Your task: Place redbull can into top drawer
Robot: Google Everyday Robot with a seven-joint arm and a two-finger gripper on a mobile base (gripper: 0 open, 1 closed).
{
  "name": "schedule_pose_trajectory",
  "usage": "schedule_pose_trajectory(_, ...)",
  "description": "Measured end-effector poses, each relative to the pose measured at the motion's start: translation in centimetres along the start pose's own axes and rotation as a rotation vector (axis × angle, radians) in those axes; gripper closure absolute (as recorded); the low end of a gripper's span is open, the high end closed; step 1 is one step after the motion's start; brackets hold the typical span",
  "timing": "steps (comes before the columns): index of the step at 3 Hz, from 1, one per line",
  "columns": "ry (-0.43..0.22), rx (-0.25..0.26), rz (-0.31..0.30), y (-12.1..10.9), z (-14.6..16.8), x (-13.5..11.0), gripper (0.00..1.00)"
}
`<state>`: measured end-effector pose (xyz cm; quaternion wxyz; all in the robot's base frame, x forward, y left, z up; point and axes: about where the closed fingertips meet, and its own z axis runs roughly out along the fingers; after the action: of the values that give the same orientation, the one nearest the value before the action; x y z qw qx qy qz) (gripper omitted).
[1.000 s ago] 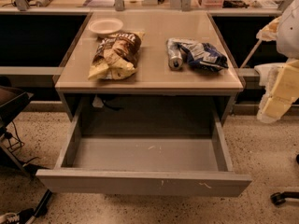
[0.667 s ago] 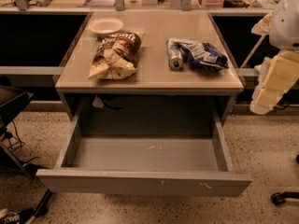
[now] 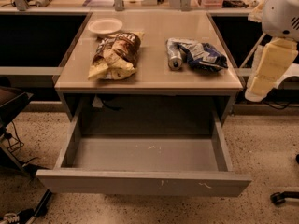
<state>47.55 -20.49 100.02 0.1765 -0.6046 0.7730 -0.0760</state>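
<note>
The redbull can (image 3: 174,59) lies on its side on the tabletop (image 3: 154,76), silver top toward me, touching the left edge of a blue-and-white chip bag (image 3: 202,55). The top drawer (image 3: 140,183) is pulled wide open below the table, and its grey inside (image 3: 145,154) holds nothing. My gripper (image 3: 256,93) hangs at the far right, off the table's right edge, well above the height of the tabletop and well to the right of the can. It holds nothing that I can see.
A brown chip bag (image 3: 114,55) lies on the left half of the table, with a white bowl (image 3: 105,25) behind it. A counter with clutter runs along the back. A dark chair (image 3: 11,106) stands at the left and a chair wheel (image 3: 280,197) at the lower right.
My arm and gripper have moved left and up, further into view at the right edge. The can, the bags and the drawer have not moved.
</note>
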Motion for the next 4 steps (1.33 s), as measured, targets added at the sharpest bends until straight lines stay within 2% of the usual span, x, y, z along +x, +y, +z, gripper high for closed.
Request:
schedule_pose_trajectory(1, -0.021, 0.001, -0.032, -1.3, 0.0, -0.9, 0.00)
schedule_pose_trajectory(2, -0.074, -0.009, -0.125, -5.2, 1.6, -4.5, 0.00)
schedule_pose_trajectory(3, -0.107, -0.057, -0.203, -9.7, 5.5, -9.0, 0.00)
schedule_pose_trajectory(4, -0.121, -0.126, -0.245, -13.0, 10.7, -12.5, 0.00)
